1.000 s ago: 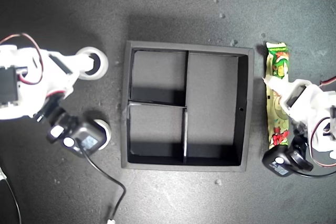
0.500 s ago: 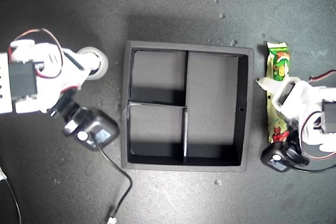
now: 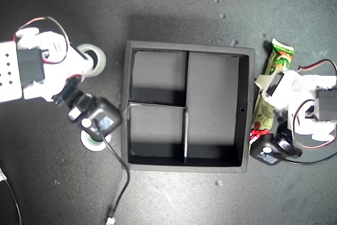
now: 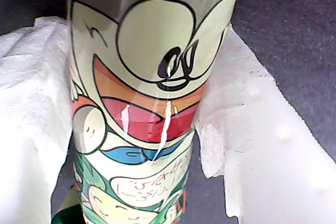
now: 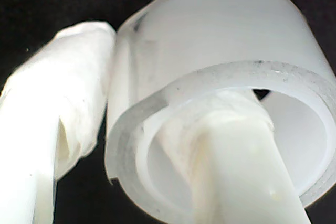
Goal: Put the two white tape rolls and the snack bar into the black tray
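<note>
Snack bar [image 3: 266, 96] tilted since, in my first gripper [image 3: 269, 84]

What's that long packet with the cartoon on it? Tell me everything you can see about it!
The snack bar is a long, narrow, shiny packet, green, white and red, with a cartoon face printed on it and a crimped end. It lies tilted, just outside the black tray on the exterior view's right. My first gripper has its padded white jaws shut on its sides. None of it is inside the tray yet.
</note>
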